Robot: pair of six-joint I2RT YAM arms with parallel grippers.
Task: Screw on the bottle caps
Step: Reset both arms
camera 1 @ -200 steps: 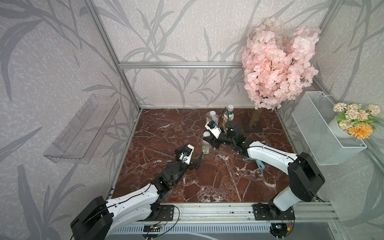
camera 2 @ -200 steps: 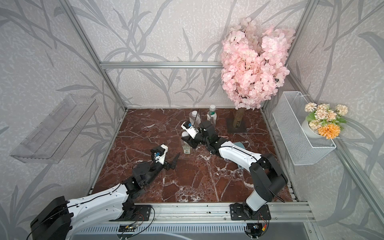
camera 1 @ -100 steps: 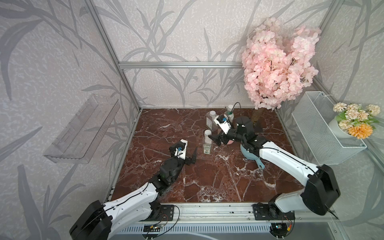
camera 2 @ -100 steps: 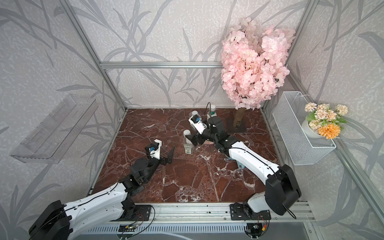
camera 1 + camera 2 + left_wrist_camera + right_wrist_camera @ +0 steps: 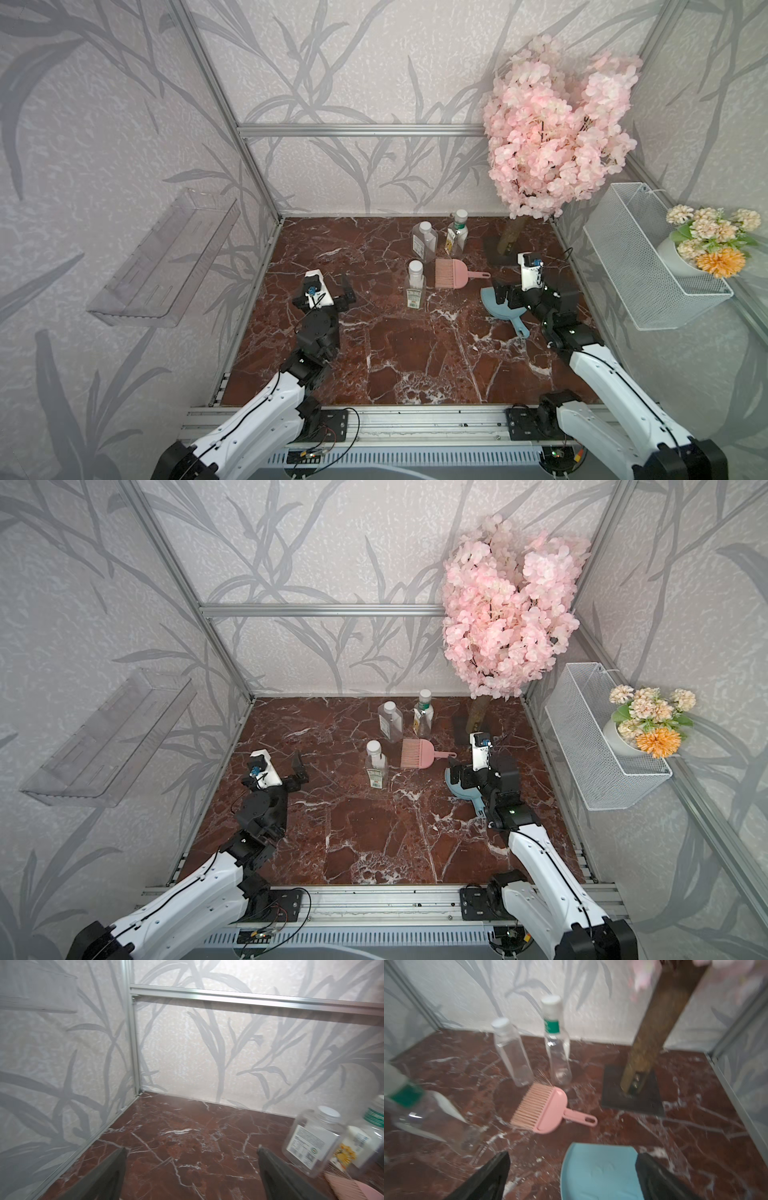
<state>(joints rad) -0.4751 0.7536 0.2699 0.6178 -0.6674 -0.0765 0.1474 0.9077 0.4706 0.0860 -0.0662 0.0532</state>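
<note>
Both arms have drawn back since the earlier frames. The right arm [image 5: 561, 328], which was closed on the cap of the nearest bottle, now stands well apart from it. The left arm [image 5: 318, 328] has retired toward its own side. The right jaws are spread wide and empty. The left jaws are equally wide, with only the red-brown marble counter [image 5: 187, 1147] between them.

Three small clear plastic bottles stand upright, each wearing a small round white screw cap.
- The round bottle with a green-white label [image 5: 416, 286] stands between the two pairs of jaws, its white cap [image 5: 415, 266] seated on it.
- The squarer white-labelled bottle [image 5: 424, 245] and the round bottle with a green neck band [image 5: 458, 237] stand side by side beyond it.

No loose cap shows on the counter, so the open, withdrawn jaws probably mean the capping is done. How tightly the caps are threaded cannot be told.

A pink plastic hand brush [image 5: 455, 273] lies flat just beside the nearest bottle, on the side of the right jaws. It lies between the right jaws and the far pair, so a reach there would have to pass over it. A light-blue plastic dustpan [image 5: 598, 1172] lies directly below the right jaws, and whether they touch it cannot be told. Beyond the right jaws stands the dark square base plate [image 5: 633, 1095] of a pink artificial blossom tree [image 5: 557, 141], apart from the bottles.
</note>
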